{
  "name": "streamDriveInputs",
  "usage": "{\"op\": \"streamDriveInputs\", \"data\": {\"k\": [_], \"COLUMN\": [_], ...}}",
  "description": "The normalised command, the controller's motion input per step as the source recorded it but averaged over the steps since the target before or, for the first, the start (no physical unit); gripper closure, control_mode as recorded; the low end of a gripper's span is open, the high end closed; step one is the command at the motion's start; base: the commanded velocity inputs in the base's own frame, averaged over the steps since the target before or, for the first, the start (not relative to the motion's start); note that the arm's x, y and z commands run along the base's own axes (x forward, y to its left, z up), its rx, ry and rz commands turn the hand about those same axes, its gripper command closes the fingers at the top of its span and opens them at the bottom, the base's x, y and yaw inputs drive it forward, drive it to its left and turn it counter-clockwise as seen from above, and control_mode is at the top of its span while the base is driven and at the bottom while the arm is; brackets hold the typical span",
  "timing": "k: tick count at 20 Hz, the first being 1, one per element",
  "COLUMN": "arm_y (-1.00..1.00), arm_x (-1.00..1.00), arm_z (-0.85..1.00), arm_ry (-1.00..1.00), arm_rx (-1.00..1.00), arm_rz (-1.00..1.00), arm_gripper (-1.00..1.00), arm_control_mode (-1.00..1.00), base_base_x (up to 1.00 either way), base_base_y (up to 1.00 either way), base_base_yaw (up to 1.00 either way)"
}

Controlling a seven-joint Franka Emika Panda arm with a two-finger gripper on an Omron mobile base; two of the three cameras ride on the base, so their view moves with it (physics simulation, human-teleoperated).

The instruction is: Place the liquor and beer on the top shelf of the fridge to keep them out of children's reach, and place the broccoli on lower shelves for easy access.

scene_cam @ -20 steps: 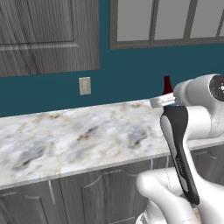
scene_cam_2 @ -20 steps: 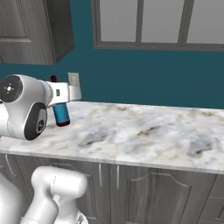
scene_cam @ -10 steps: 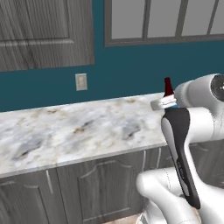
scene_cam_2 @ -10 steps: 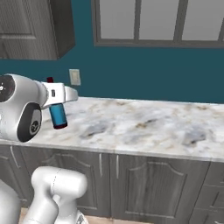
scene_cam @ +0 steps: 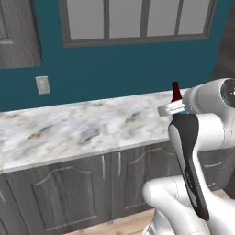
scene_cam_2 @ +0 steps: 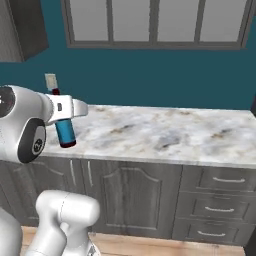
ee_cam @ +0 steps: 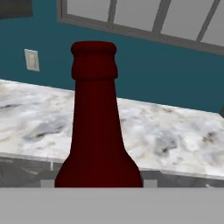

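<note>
The beer (scene_cam_2: 65,133), a dark red-brown bottle with a blue label band, hangs upright in my gripper (scene_cam_2: 62,112), which is shut on it just below the neck. It is held clear of the marble counter (scene_cam_2: 165,132), near the counter's front edge. From the left base view only the beer's red top (scene_cam: 175,91) shows above the gripper (scene_cam: 176,107). In the hand view the beer's neck (ee_cam: 95,118) stands close and centred. The liquor, the broccoli and the fridge are out of view.
Grey cabinet doors (scene_cam_2: 127,192) and drawers (scene_cam_2: 220,200) run under the counter. A window (scene_cam: 137,20) sits in the teal wall with a wall outlet (scene_cam: 42,85) to its left. A dark upper cabinet (scene_cam_2: 27,27) hangs at the left.
The whole scene has slid leftwards in both base views, so the base has moved. The beer stays in the gripper in the same pose.
</note>
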Motion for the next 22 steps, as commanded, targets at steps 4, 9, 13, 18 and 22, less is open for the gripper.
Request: {"op": "streamDriveInputs", "data": {"k": [4,9,13,18,22], "arm_y": [0.0,0.0,0.0,0.0,0.0], "arm_x": [0.0,0.0,0.0,0.0,0.0], "arm_z": [0.0,0.0,0.0,0.0,0.0], "arm_ry": [0.0,0.0,0.0,0.0,0.0], "arm_rx": [0.0,0.0,0.0,0.0,0.0], "arm_rz": [0.0,0.0,0.0,0.0,0.0], "arm_gripper": [1.0,1.0,1.0,1.0,1.0], "arm_control_mode": [1.0,1.0,1.0,1.0,1.0], "base_base_x": [-0.09,-0.02,-0.05,-0.19,-0.51], "base_base_y": [-1.0,-1.0,-1.0,-0.95,-0.67], "base_base_yaw": [-0.01,0.0,0.01,0.1,0.16]}}
